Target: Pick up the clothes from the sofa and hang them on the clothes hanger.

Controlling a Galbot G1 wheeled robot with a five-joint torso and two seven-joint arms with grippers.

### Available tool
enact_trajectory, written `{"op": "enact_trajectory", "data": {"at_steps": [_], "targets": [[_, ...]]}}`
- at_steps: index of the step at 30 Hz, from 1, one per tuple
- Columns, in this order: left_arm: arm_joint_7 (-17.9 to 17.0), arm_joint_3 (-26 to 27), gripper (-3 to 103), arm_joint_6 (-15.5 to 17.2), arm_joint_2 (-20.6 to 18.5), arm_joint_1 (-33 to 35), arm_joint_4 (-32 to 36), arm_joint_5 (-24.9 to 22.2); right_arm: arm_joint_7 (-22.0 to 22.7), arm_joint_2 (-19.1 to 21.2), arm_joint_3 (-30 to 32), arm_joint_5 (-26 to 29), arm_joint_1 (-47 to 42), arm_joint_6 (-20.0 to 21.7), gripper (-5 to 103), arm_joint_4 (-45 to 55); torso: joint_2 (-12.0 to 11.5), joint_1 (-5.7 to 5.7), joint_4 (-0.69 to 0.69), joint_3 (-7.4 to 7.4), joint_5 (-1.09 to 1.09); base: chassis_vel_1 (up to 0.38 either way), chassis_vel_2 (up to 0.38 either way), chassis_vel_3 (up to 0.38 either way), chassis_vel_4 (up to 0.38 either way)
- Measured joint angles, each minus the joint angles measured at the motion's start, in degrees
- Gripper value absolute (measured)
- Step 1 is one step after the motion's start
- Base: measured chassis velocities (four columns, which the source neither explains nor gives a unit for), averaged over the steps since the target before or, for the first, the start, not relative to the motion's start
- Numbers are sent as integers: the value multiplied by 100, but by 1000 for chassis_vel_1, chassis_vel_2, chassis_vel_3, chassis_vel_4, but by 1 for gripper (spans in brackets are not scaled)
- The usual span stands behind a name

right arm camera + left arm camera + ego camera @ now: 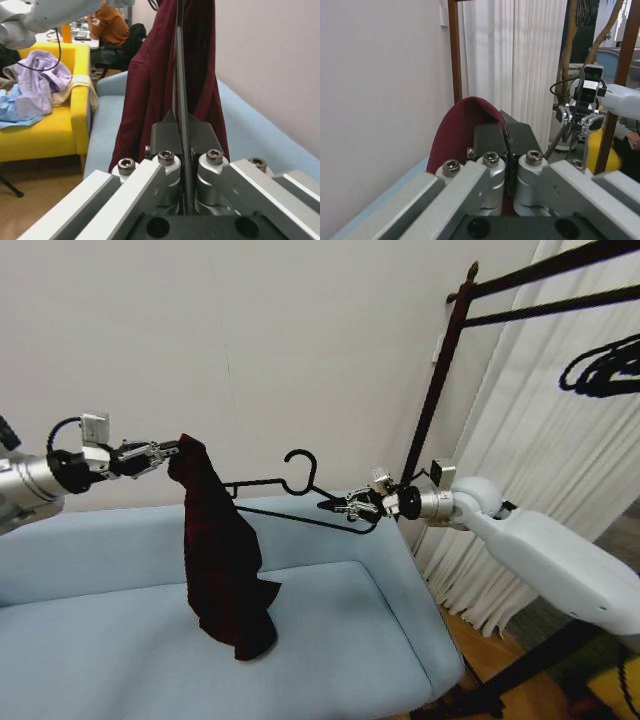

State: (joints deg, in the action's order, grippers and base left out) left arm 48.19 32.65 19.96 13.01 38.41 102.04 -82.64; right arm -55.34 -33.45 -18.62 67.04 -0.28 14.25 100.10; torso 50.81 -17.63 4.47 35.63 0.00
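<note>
We hold the dark red garment [222, 570] in the air above the pale blue sofa [90, 640]. It hangs down in a loose column, and its lower hem looks to rest just on the seat. We keep it lifted so that its top opens toward the black hanger [300, 517]. One end of the hanger reaches into the cloth near the top, while its hook points upward between our two arms. We judge that the hanger is still being threaded through the garment, since the other shoulder is bare.

Our left gripper [172, 452] is clamped on the topmost fold of the garment, its fingers pressed together over the red cloth [460, 130]. That arm reaches in level from the left, in front of the wall.

Our right gripper [345, 508] pinches the hanger at its near end, jaws closed on the thin black bar [180, 75]. Its forearm stretches out almost level from the right. The dark clothes rack [440, 370] stands behind it by the curtain, well apart from the garment.
</note>
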Motion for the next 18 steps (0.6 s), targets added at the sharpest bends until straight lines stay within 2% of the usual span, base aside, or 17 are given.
{"op": "enact_trajectory", "data": {"at_steps": [4,18], "targets": [[164,-30,0,-15,0,-2,-7,72,-1,-132,-203,0,146,1,2,127,0,0,0,0,0,0,0,0,0],[344,-72,0,-53,-5,-4,71,182,101,-593,-851,-24,446,57,2,660,0,0,0,0,0,0,0,0,0]]}}
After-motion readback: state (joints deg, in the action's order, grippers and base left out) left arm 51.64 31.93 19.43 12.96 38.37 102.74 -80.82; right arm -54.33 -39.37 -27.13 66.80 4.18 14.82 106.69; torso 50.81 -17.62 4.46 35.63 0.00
